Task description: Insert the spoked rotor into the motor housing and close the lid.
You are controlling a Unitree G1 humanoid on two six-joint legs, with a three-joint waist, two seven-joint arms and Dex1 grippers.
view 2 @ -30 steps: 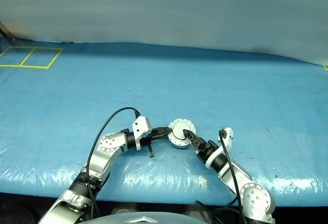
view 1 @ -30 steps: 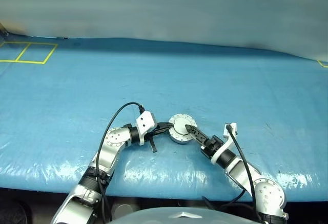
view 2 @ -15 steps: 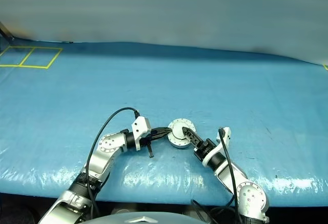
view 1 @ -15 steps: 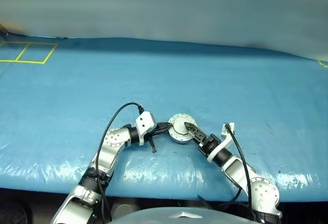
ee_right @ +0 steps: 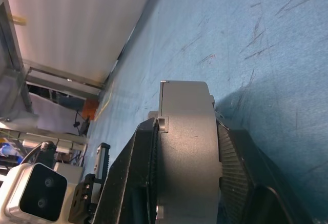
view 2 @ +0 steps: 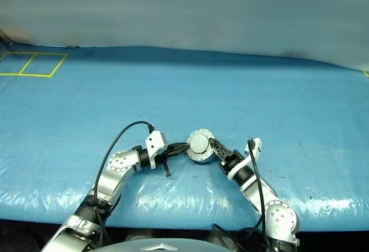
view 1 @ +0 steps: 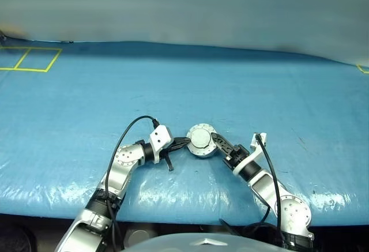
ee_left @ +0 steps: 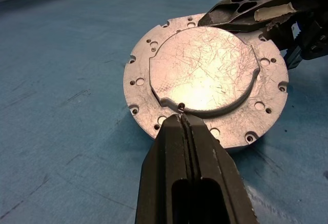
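Blue table (view 1: 86, 102) | right end effector (view 1: 217, 144) clamps motor housing (view 1: 200, 140)

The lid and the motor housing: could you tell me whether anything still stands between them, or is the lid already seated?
Nothing visible does. The lid lies flat on the motor housing, with the right gripper clamped across the housing and the shut left gripper at the lid's edge.

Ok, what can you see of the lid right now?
The lid is a thin round disc of scratched, shiny silver metal with small notches in its edge. It lies flat on the housing's holed flange, on the blue table. The shut left hand meets its near edge; the right hand clamps the housing.
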